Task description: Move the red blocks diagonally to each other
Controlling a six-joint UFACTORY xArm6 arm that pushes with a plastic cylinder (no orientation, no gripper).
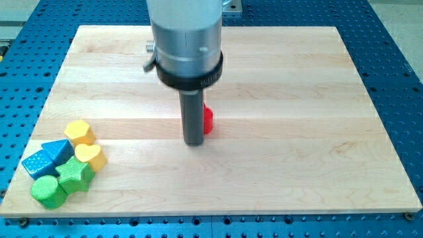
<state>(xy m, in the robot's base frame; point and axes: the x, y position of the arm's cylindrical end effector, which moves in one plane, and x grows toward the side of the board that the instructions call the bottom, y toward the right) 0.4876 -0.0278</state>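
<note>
red block (208,120) sat near the worktop (297,99) centre, mostly hidden behind the rod, shape unclear; only a glossy red sliver showed on the rod's right. my tip (193,142) was touching or just beside it, at its lower left. no pincer on this rig. lots of open board all round, esp. right. bottom-left corner cluster: yellow block (79,131), yellow heart (89,156), blue block (46,158), green star (75,174), green block (47,191).
</note>
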